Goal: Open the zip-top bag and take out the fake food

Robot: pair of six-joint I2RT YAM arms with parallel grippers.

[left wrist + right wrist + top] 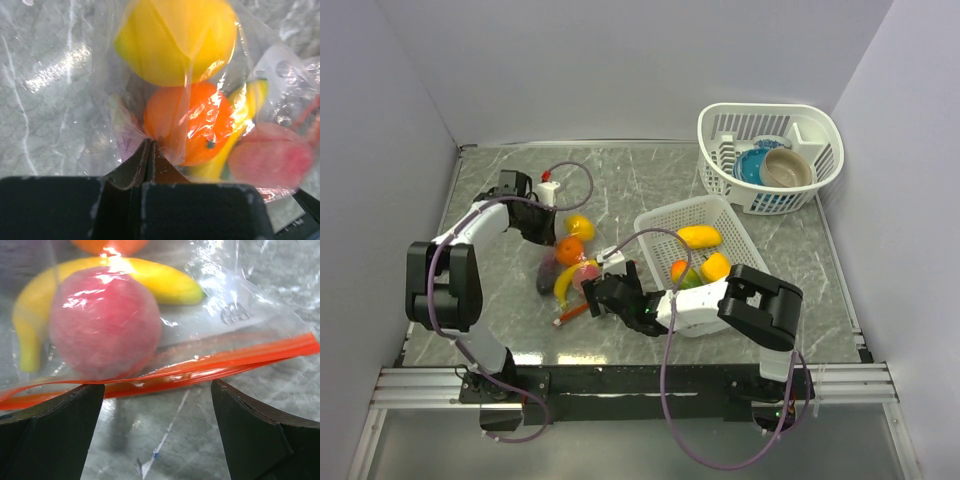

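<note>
Black fingers (50, 435) of the right gripper (157, 400) fill the bottom of its wrist view, spread wide with nothing between them. The red-orange zip strip (240, 357) of the zip-top bag (235, 310) lies on the table just ahead of their tips. That spacing reads as a line-up to take 1 lip of the strip. Whether the seal has parted I cannot tell, though its lips look apart. Inside the clear film the fake food (115, 300) crowds toward the strip: a pink fruit (100, 335) nearest it, a banana (160, 280) behind, then an orange (187, 120) and a yellow fruit (175, 37) toward the closed end. At that end the left gripper (149, 152) is clamped tight on a pinch of film, probably to anchor the bag so a pull at the mouth opens it rather than drags it. So the bag lies mid-table between the 2 grippers. Just to its right stands a white mesh basket (655, 222) holding about 3 yellow and orange pieces (700, 236), a likely drop spot. Farther back a second white basket (820, 130) holds a blue bowl (752, 165) and a tan bowl (787, 168). Everything rests on a grey marbled tabletop (620, 180), glossy enough to let thin plastic slide, boxed in by plain pale walls (620, 60).
</note>
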